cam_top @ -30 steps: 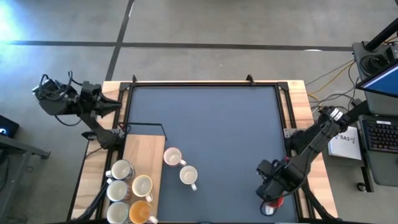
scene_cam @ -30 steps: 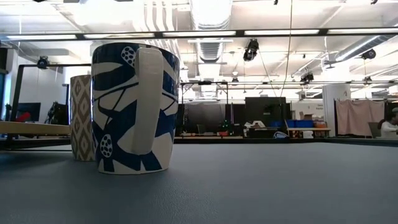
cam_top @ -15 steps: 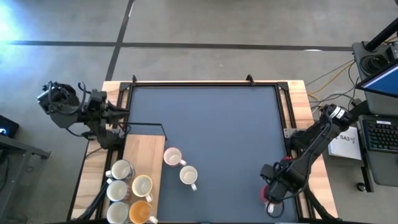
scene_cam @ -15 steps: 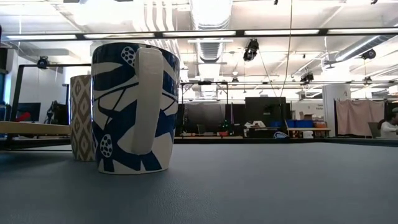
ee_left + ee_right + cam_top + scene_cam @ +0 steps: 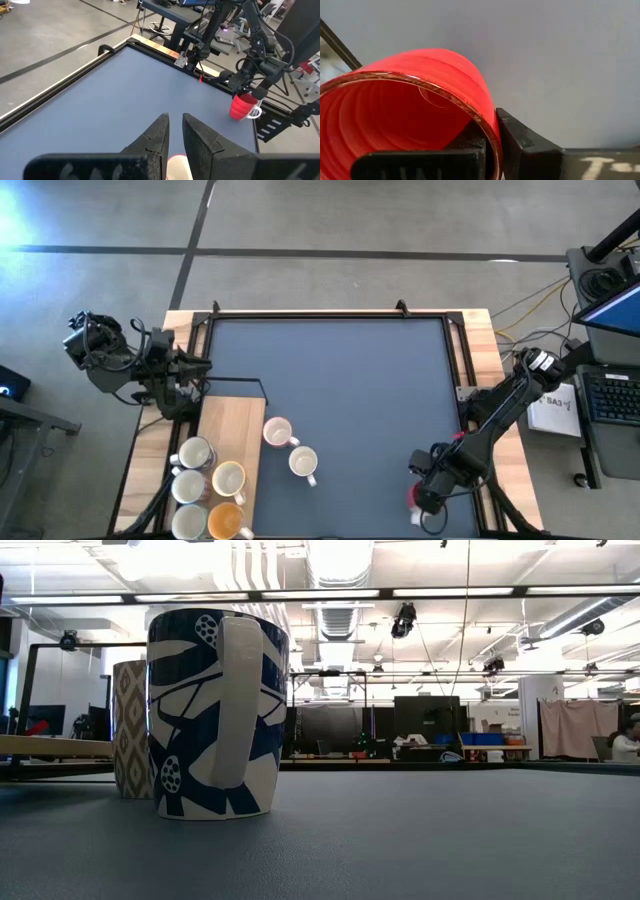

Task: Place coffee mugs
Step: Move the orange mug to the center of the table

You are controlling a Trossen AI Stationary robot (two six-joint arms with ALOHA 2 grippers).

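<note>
The right gripper sits near the front right corner of the blue mat, its fingers pinched together on the rim of the red mug, one finger inside the wall and one outside. From above, the arm covers almost all of this mug; only a sliver of red shows at the gripper's edge. The left wrist view shows it more fully, hanging under the far gripper with a white handle to one side, though whether it touches the mat cannot be told.

The left gripper waits off the mat's left edge, near the back end of the wooden board. Its fingers stand close together with a narrow gap and nothing between them.

Five mugs are grouped at the front of the board: four pale ones and an orange mug, partly cut off by the picture's lower edge. Two more pale mugs stand on the mat just beside the board, a pink-lined mug and a white mug.

At table height, a blue-and-white patterned mug fills the foreground and partly hides a diamond-patterned mug behind it.
</note>
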